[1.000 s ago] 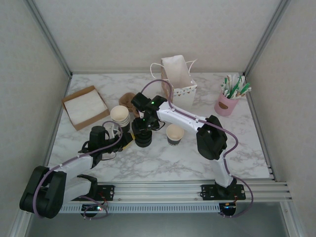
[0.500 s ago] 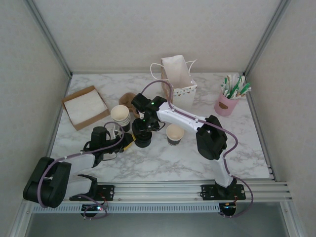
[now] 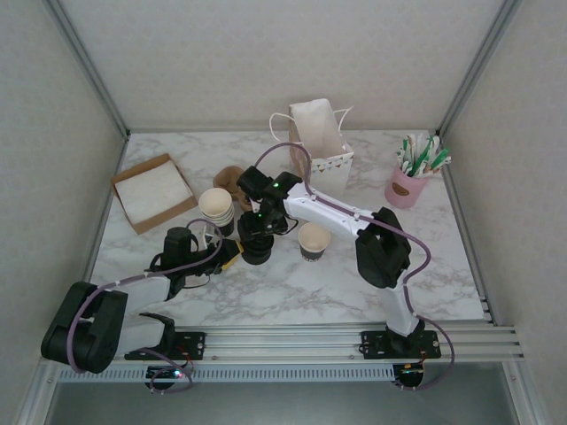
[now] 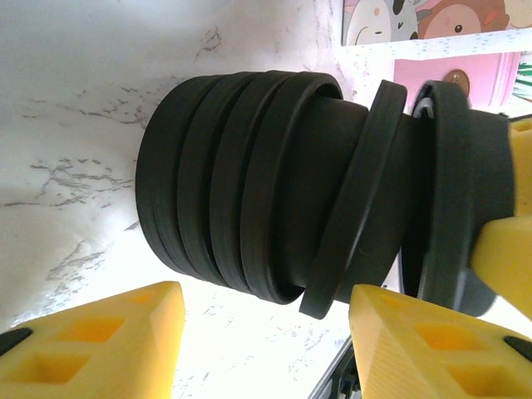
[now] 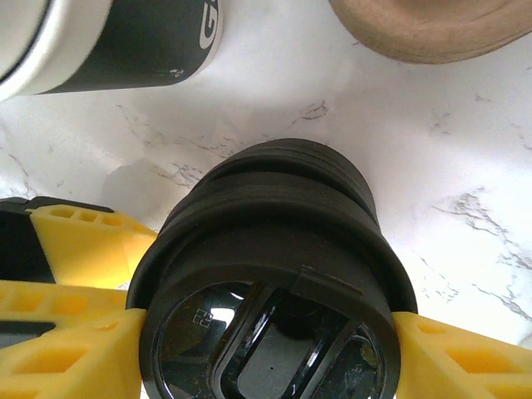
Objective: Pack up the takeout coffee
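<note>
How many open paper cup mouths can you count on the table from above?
2: a single cup right of the black lid pile, and the top of a nested cup stack to its left. Cups nested underneath may be hidden.

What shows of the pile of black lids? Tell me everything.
The pile of black lids is a squat stack of round, matte plastic lids held above the marble table, between the nested cups and the single open cup. Its lower lids nest tightly; the upper ones sit tilted and gapped. The right claw grips the top lid by its rim. The left claw flanks the pile; contact is unclear.
</note>
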{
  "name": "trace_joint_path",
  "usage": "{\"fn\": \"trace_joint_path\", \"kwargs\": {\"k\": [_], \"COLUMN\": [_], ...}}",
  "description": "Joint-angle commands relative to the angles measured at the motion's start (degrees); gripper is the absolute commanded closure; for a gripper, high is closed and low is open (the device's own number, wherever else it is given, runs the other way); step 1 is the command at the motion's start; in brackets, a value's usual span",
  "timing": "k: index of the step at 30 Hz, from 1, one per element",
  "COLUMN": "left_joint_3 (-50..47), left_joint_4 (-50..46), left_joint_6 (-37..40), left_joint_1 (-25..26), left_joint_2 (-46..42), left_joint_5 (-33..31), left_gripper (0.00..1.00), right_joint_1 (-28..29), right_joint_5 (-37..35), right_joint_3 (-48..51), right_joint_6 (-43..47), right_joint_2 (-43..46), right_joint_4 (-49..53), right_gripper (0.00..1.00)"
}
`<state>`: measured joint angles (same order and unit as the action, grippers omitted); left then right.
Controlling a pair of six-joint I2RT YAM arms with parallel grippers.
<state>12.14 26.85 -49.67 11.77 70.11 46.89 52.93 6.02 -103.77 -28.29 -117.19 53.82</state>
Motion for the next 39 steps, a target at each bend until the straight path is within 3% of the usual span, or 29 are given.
{"fn": "trace_joint_path", "kwargs": {"k": [1, 10, 19, 25, 39], "left_joint_3": [0.26, 2.36, 9.99, 15.31, 25.69], "left_joint_4": [-1.77, -7.59, -25.13, -29.90, -28.18], "left_joint_6": [1.40, 2.20, 5.81, 5.77, 7.49], "left_joint_1": [-0.43, -0.43, 1.15, 7.27, 23.46], "left_joint_2": [-1.63, -6.69, -17.25, -18.49, -12.27], "left_joint_5": [-0.88, -2.25, -7.45, -13.38, -26.51], "left_gripper": [0.45, 0.42, 0.24, 0.01, 0.00], "right_joint_1": [0.77, 0.77, 0.55, -1.45, -12.12], "right_joint_5": [-1.87, -3.62, -9.11, -11.70, -12.42], "right_joint_3": [0.48, 2.35, 7.04, 14.04, 29.02], "right_joint_6": [-0.27, 0.15, 0.86, 0.35, 0.79], "right_joint_2": [4.43, 9.54, 17.94, 25.91, 42.53], "right_joint_4": [0.59, 0.10, 1.98, 2.95, 6.11], "right_gripper": [0.30, 0.30, 0.30, 0.30, 0.29]}}
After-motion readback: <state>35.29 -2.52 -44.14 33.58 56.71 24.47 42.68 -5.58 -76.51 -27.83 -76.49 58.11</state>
